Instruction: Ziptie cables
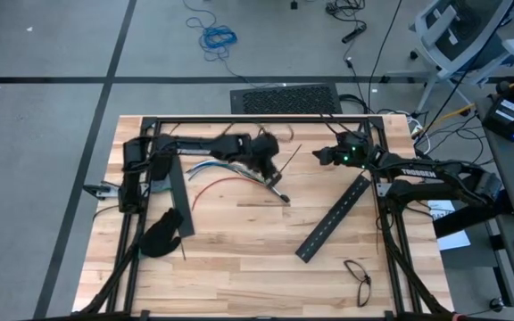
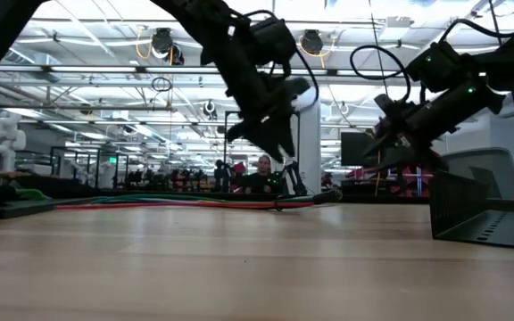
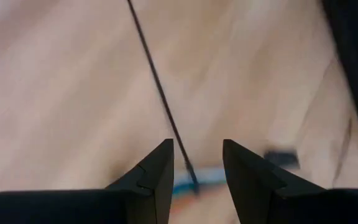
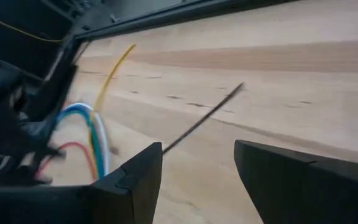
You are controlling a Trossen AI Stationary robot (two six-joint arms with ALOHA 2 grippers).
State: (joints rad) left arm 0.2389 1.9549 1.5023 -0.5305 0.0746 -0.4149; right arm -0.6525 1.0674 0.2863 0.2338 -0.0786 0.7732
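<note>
The cables (image 1: pixel 211 169), thin blue, white, red and yellow wires, lie loose on the wooden table's far left part; they also show in the right wrist view (image 4: pixel 92 134). A thin dark ziptie (image 3: pixel 157 81) runs away from the cables' right end (image 3: pixel 182 183), passing between the fingers of my open left gripper (image 3: pixel 197 144). From above, the ziptie (image 1: pixel 290 158) slants toward the far right. My left gripper (image 1: pixel 273 171) hangs above the cables' right end, pointing steeply down. My right gripper (image 1: pixel 319 156) waits open farther right, facing the ziptie (image 4: pixel 204 121). My left gripper has the ziptie's near end (image 3: pixel 188 168) in the gap between its fingers, closer to one finger (image 3: pixel 157 174). Whether that finger touches the strip, I cannot tell.
A long black slotted bar (image 1: pixel 333 218) lies slanted right of centre, another (image 1: pixel 177 192) beside the left arm. A black glove (image 1: pixel 159 234) lies at the near left, and eyeglasses (image 1: pixel 358 278) at the near right. A black frame (image 1: pixel 257 121) runs along the table's far edge.
</note>
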